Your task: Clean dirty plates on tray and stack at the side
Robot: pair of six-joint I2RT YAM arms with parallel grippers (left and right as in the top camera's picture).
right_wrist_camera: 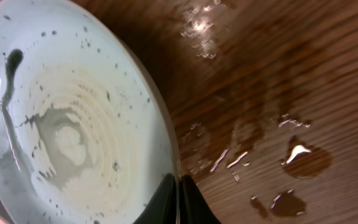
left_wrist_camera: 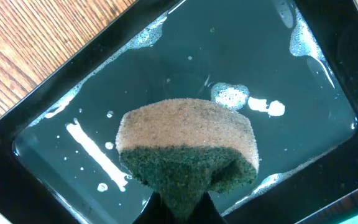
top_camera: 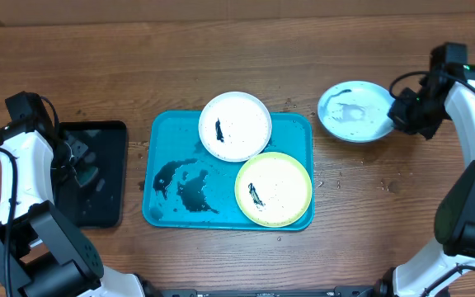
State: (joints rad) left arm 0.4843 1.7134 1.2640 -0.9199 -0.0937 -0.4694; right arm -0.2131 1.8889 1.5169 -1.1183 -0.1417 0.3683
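Observation:
The turquoise tray lies mid-table with black smears on its floor. On it sit a white plate and a yellow-green plate, each with a black smear. A light blue plate is held above the wood to the right of the tray, speckled and wet. My right gripper is shut on that plate's right rim. Over the black tray, my left gripper is shut on a tan and green sponge.
A smaller black tray holding soapy water stands left of the turquoise tray. Water drops spot the wooden table beside the blue plate. Bare wood runs along the back of the table.

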